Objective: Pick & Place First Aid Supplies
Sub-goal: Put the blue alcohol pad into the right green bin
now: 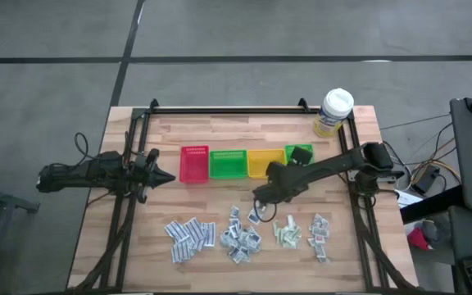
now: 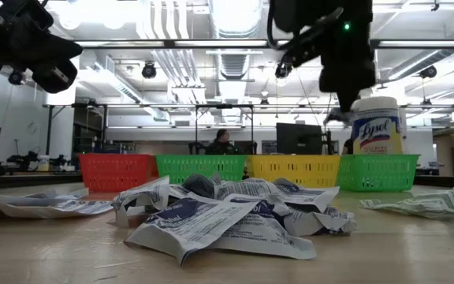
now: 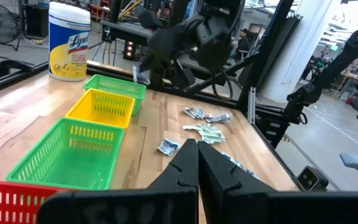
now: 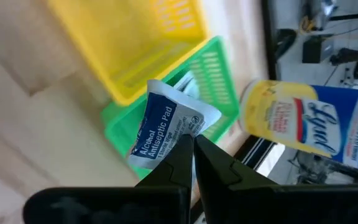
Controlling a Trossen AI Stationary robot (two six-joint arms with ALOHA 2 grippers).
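We see the right gripper (image 4: 192, 144) clamped on a crinkled flat alcohol pad sachet (image 4: 166, 127), near the ribbed yellow bin (image 4: 129, 43). The left gripper (image 3: 197, 163) is closed and empty. The sachet's lower edge is hidden behind the fingers.

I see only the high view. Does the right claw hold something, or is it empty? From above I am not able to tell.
Observer: It holds something. In the right wrist view the right claw is shut on a white-blue sachet.
Operator: What is written on it?
Observer: The print reads "Alcohol Antiseptic Pad".
Operator: And the left claw?
Observer: In the left wrist view the left claw is shut, with nothing between its fingers.
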